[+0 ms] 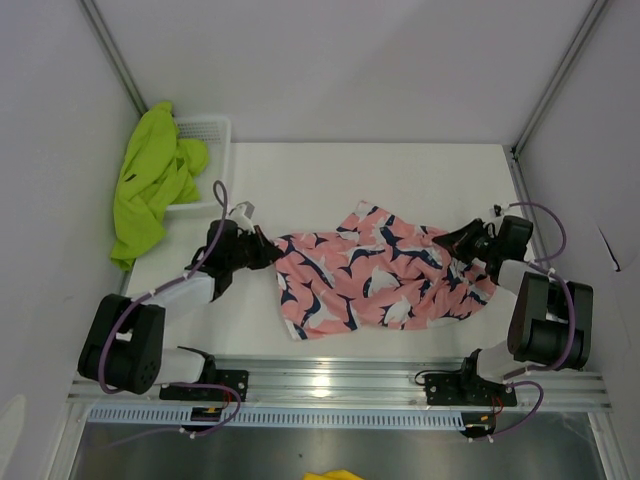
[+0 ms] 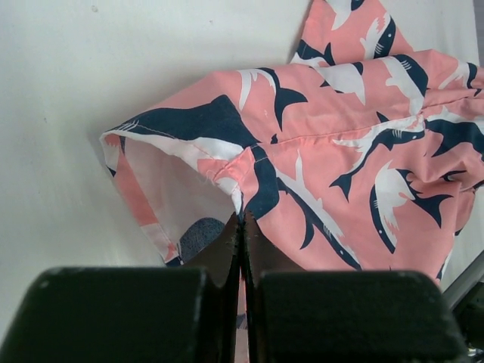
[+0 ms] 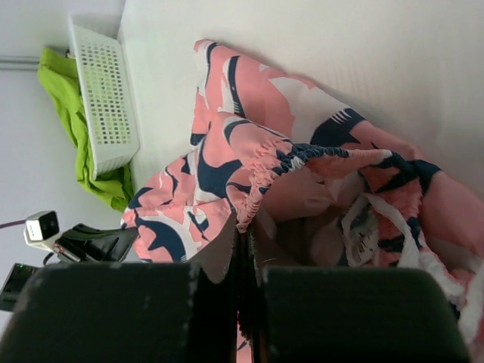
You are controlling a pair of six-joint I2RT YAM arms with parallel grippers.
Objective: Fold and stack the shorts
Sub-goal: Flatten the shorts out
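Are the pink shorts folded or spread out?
Spread, not folded: pink shorts lie rumpled on the table, left gripper and right gripper pinching opposite ends.

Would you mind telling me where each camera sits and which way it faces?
Top external: above and behind the robot, looking down on the table; the left arm and right arm show.
Left wrist: on the left arm, looking along the shut left gripper at the pink shorts.
Right wrist: on the right arm, looking along the shut right gripper toward the basket and green shorts.
Shared: all three see the pink shorts; top and right wrist share the basket.
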